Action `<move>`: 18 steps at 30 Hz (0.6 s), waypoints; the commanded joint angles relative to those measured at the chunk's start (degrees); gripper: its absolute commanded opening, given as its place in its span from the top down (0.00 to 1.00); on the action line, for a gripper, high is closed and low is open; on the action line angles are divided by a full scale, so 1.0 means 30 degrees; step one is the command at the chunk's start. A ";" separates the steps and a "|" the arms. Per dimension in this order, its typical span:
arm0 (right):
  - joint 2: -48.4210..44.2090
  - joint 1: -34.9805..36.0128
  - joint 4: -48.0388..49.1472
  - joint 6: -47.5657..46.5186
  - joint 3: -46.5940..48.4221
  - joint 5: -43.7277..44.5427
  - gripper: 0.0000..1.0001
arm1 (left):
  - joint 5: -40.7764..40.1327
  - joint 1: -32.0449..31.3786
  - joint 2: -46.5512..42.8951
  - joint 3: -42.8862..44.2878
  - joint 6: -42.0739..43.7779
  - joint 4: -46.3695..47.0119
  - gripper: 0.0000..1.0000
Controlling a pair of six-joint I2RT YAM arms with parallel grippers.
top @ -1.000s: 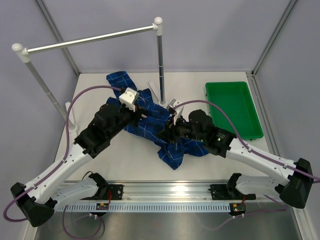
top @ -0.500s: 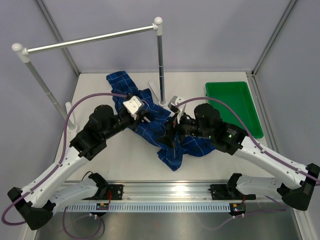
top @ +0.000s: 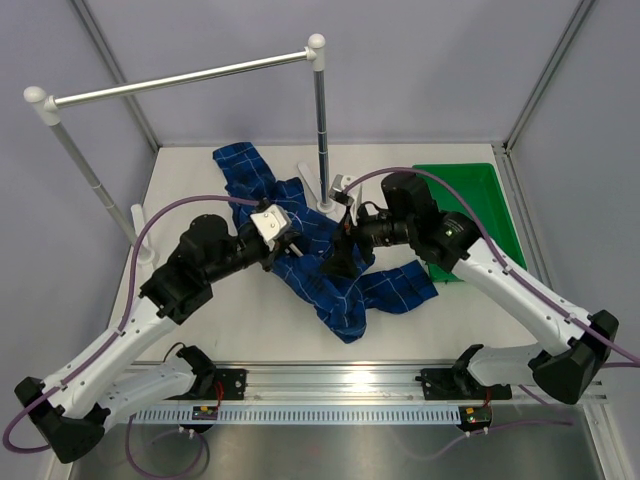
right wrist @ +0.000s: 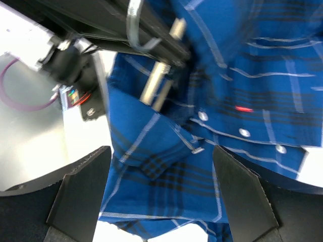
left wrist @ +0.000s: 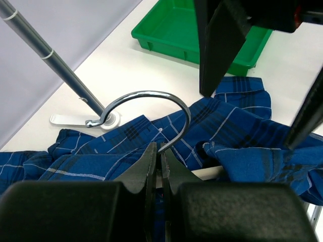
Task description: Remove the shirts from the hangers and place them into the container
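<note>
From above, the checked shirt [top: 335,285] is seen crumpled on the worktop [top: 230,320], left of the green tray [top: 485,210]. At the left wrist, the hanger [left wrist: 151,93] is clamped by its metal hook in the left pincer [left wrist: 160,151]. At the right wrist, the right pincer [right wrist: 161,196] is spread wide over the shirt, and nothing is held.

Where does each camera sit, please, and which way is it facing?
Top external: above and behind the robot, looking down at the table; shows left arm, right arm, shirt, green tray.
Left wrist: behind the left pincer, facing the tray; it is shut on the hanger hook.
Right wrist: above the open right pincer, looking down on the shirt.
Shared: both wrist views show the shirt and the other arm's pincer.
</note>
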 commanded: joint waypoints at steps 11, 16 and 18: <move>0.2874 0.0079 -0.1936 -0.2108 0.4123 -0.5657 0.21 | 0.1222 0.0057 -0.0364 0.0082 0.0358 0.1164 1.00; 0.3315 0.0372 -0.1820 -0.1962 0.4300 -0.4808 0.21 | 0.1193 0.0057 -0.0393 0.0112 0.0124 0.1281 1.00; 0.3579 0.0488 -0.1615 -0.1846 0.4417 -0.4575 0.22 | 0.1164 0.0057 -0.0480 0.0083 0.0036 0.1369 1.00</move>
